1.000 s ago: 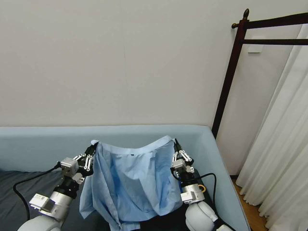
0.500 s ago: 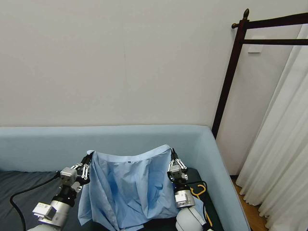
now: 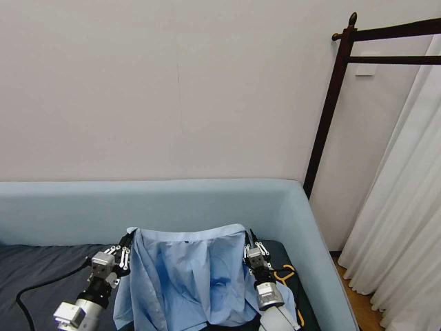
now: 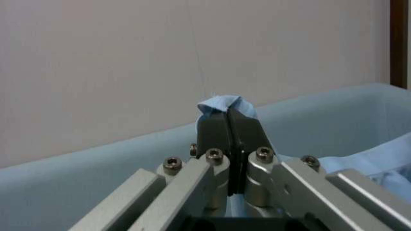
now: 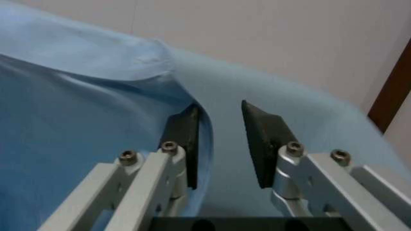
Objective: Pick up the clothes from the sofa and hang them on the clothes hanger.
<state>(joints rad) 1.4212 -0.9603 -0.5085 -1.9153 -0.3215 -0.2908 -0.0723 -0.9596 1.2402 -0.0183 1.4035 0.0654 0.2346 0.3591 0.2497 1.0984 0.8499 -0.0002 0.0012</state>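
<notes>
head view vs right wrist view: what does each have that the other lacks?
Head view: the left gripper pinching one corner of the shirt, the cloth spanning across to the right gripper, and the curtain. Right wrist view: the right gripper's jaws stand apart, with the shirt's edge lying against one pad. Both: shirt, sofa back, wall, dark rack post.

The light blue sofa [image 3: 207, 198] runs along the wall, its backrest meeting a raised arm at the robot's right. A dark grey seat cushion [image 3: 41, 265] covers its base. A yellow hook-shaped piece [image 3: 282, 275] lies on the cushion near the right arm.
</notes>
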